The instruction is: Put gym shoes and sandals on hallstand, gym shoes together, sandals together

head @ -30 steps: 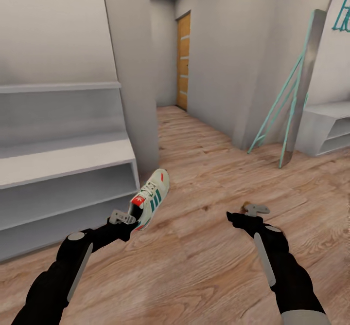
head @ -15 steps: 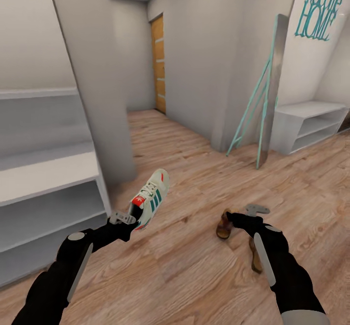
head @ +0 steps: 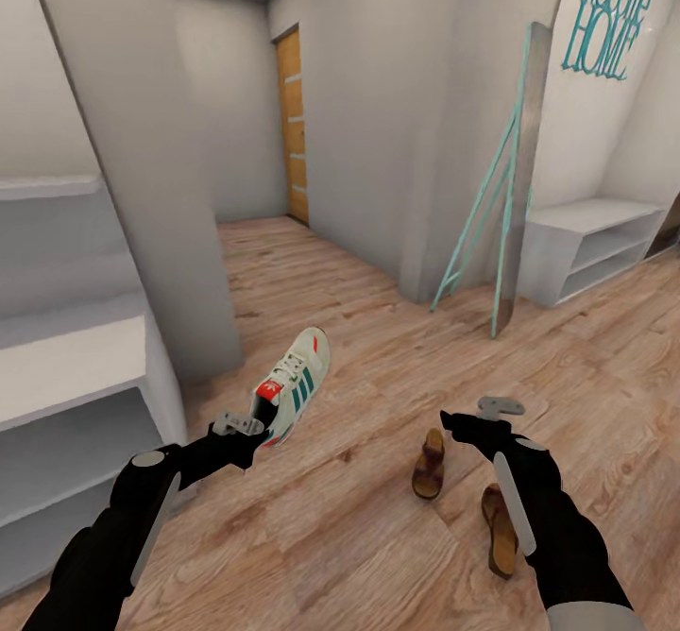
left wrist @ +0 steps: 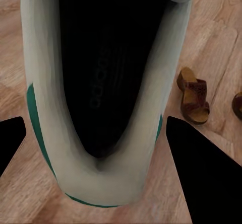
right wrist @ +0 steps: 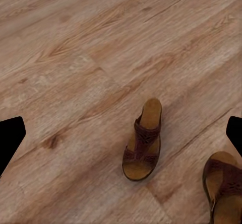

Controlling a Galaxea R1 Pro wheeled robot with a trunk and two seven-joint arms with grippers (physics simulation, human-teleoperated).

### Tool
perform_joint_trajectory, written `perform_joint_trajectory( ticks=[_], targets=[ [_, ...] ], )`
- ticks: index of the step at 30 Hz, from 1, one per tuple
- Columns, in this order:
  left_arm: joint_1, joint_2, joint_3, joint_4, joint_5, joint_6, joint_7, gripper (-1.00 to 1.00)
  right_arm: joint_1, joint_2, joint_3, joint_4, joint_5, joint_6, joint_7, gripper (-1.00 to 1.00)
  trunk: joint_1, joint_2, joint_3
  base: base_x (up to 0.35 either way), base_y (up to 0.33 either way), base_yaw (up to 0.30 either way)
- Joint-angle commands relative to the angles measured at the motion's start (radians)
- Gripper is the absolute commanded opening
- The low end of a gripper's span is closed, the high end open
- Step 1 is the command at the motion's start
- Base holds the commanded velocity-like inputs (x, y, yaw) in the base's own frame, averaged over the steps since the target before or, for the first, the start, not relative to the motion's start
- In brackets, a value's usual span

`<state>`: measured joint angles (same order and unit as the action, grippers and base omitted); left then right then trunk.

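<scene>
Swinging right, my view now takes in both sandals, and the hallstand has slid toward the left edge.

My left fingers are clamped on the gym shoe at its heel, holding it clear of the corridor floor for the rack. My right fingers hover spread apart, empty, above the near sandal; the other sandal lies just beside it, partly behind my forearm, probably my next pick.

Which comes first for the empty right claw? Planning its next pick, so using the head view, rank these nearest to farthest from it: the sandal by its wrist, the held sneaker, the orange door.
1. Sandal: on the floor just below and inward of the right claw.
2. Sneaker: across, in the left claw.
3. Orange door: far down the corridor.
</scene>
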<state>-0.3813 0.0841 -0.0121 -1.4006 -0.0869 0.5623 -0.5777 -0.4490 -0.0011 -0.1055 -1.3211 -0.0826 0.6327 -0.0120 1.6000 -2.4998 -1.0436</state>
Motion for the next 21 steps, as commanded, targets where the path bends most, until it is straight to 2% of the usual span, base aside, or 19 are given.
perform_joint_trajectory(
  ticks=[1, 8, 21],
  targets=[
    [-0.001, 0.0, 0.0, -0.001, -0.008, 0.002, -0.007, -1.0, 0.0, 0.0, -0.001, -0.001, -0.008, 0.004, -0.001, 1.0, 0.0, 0.0, -0.001, 0.339, 0.003, -0.002],
    [-0.001, 0.0, 0.0, -0.001, -0.007, 0.002, -0.007, -1.0, 0.0, 0.0, 0.0, -0.001, -0.008, 0.004, -0.002, 1.0, 0.0, 0.0, 0.001, 0.268, 0.06, -0.081],
    [0.001, 0.0, 0.0, -0.001, -0.007, 0.002, -0.007, -1.0, 0.0, 0.0, 0.0, -0.001, -0.008, 0.004, -0.002, 1.0, 0.0, 0.0, 0.009, 0.023, 0.005, -0.269]
  ],
)
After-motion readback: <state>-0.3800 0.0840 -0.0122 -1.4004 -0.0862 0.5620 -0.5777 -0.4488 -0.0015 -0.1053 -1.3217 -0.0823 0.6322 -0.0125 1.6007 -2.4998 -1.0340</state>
